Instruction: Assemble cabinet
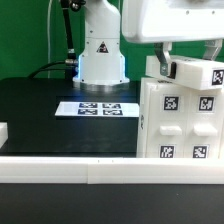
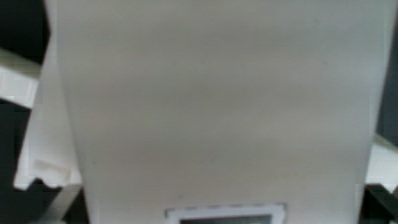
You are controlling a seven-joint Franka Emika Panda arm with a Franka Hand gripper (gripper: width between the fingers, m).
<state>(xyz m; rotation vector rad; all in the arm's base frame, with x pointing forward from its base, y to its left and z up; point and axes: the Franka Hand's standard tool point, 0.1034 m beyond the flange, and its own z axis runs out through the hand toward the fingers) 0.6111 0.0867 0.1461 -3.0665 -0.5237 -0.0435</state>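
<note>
The cabinet stands upright at the exterior view's right, a big white box with tagged recessed front panels. A white top panel with a tag lies slightly tilted on top of it. My gripper comes down from above, with a dark finger on one long side of the panel and the other on its opposite long side. It looks shut across the panel. In the wrist view the panel fills the frame, with a tag at its edge. The fingers barely show at the sides.
The marker board lies flat on the black table in front of the robot base. A small white block shows at the exterior view's left edge. A white rail runs along the table's front.
</note>
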